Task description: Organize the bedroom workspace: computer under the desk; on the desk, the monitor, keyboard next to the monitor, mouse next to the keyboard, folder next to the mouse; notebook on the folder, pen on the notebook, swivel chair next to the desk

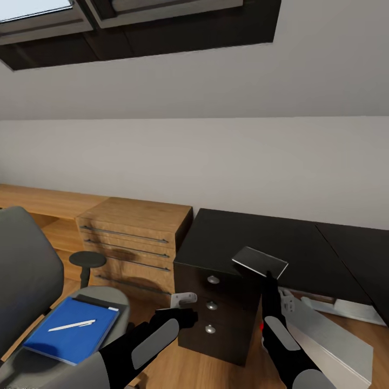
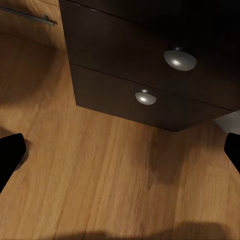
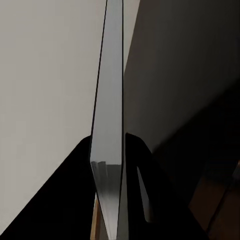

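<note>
My right gripper (image 1: 268, 280) is shut on the dark grey notebook (image 1: 260, 261) and holds it just above the near left corner of the black desk (image 1: 237, 237). In the right wrist view the notebook (image 3: 107, 125) shows edge-on between the fingers (image 3: 142, 170). The grey swivel chair (image 1: 27, 270) stands at the left; the blue folder (image 1: 51, 343) lies on its seat with the white pen (image 1: 72, 325) on top. My left gripper (image 1: 186, 316) hangs open and low, between the chair and the desk drawers. The pale computer (image 1: 329, 340) stands under the desk.
The desk's black drawers with round silver knobs (image 2: 179, 59) reach down to the wooden floor (image 2: 100, 175). A light wooden drawer unit (image 1: 135, 237) stands against the wall left of the desk. The chair's armrest (image 1: 87, 260) rises beside it. A skylight (image 1: 135, 21) is overhead.
</note>
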Robot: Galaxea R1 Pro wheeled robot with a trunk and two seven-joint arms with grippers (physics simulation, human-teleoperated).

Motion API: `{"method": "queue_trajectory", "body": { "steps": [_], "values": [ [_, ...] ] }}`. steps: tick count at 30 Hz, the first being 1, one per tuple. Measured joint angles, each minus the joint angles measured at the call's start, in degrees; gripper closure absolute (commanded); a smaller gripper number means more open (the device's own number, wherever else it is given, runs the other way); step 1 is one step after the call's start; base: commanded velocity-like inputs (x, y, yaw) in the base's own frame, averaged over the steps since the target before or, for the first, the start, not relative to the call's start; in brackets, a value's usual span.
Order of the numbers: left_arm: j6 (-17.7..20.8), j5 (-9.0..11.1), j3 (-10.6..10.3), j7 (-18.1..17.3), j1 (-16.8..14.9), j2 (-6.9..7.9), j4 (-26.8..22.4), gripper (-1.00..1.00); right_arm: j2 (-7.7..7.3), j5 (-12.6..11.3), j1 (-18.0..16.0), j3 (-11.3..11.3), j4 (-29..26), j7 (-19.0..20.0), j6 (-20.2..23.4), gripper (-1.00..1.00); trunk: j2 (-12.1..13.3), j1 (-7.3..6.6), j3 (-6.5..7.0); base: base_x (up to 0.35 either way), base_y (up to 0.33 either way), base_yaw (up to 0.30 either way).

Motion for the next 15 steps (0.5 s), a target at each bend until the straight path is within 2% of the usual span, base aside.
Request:
{"method": "queue_trajectory", "body": {
  "steps": [9,12,15],
  "values": [
    [0.00,0.01,0.01,0.00,0.00,0.00,0.00,-1.00,0.05,-0.08,-0.01,0.02,0.01,-0.01,0.10,1.00,-3.19,1.75,-1.43,0.000,0.000,0.000],
    [0.00,0.00,0.01,0.00,0.01,0.00,0.02,-1.00,0.10,1.07,0.00,-0.06,-0.33,0.12,-0.27,1.00,-4.41,2.40,-1.96,0.000,0.000,0.000],
    [0.00,0.00,0.02,0.00,0.01,0.00,0.02,-1.00,0.08,1.02,0.00,-0.02,-1.03,0.03,-0.22,1.00,-5.61,3.06,-2.50,0.000,0.000,0.000]
  ]
}}
